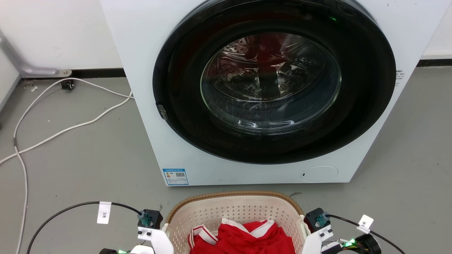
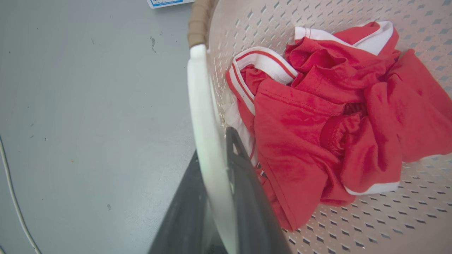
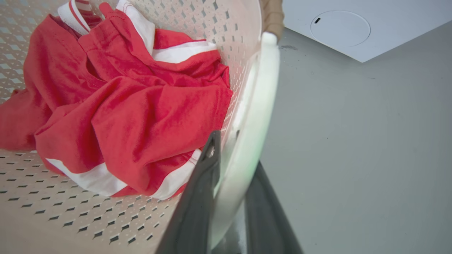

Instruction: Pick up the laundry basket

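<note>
Laundry basket (image 1: 233, 211): set on the grey floor (image 1: 88, 158) just in front of the washing machine (image 1: 141, 63), with a red, white-trimmed garment (image 1: 247, 238) lying in it.
Handling: judged light and fairly stiff. The perforated plastic is smooth, so some flex and slip is to be expected. It is best taken at the two white side handles.
Left gripper (image 2: 213, 144): closed across the left handle (image 2: 201, 106) — one finger inside the wall, one outside.
Right gripper (image 3: 236, 151): likewise clamped on the right handle (image 3: 263, 81).
Arms: held at either flank of the basket, with the fingers laid along the handles.
</note>
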Robot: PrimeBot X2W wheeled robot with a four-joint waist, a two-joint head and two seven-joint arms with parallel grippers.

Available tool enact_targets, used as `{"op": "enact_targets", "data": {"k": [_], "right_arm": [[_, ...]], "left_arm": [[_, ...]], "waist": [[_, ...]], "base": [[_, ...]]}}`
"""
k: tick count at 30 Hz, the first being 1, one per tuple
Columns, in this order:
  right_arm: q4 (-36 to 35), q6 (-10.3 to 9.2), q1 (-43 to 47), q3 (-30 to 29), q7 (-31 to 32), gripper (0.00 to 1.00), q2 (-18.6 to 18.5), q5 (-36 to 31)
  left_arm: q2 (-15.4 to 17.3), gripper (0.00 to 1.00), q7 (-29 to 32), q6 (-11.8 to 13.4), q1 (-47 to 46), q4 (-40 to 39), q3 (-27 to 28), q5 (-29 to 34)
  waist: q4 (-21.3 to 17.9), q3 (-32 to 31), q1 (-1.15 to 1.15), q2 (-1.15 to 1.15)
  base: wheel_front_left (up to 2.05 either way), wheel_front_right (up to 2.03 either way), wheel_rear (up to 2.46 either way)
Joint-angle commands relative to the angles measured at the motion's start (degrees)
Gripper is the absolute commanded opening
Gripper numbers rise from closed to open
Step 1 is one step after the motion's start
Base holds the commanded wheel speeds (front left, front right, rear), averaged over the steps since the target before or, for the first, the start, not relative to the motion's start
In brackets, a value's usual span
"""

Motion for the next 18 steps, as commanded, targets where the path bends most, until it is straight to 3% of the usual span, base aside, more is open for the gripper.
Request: {"op": "enact_targets", "data": {"k": [1, 18], "right_arm": [[-0.1, 0.74, -0.2, 0.6, -0.2, 0.0, 0.6, -0.1], [0.2, 0.75, -0.6, 2.3, -0.2, 0.0, 0.6, 1.8]], "left_arm": [[-0.2, 0.0, -0.6, -0.2, -1.0, -0.3, -0.4, -0.4], [-0.3, 0.0, -1.0, -0.2, -1.5, 0.0, -3.4, -3.4]], "waist": [[0.0, 0.0, 0.0, 0.0], [0.0, 0.0, 0.0, 0.0]], "base": [[0.0, 0.0, 0.0], [0.0, 0.0, 0.0]]}}
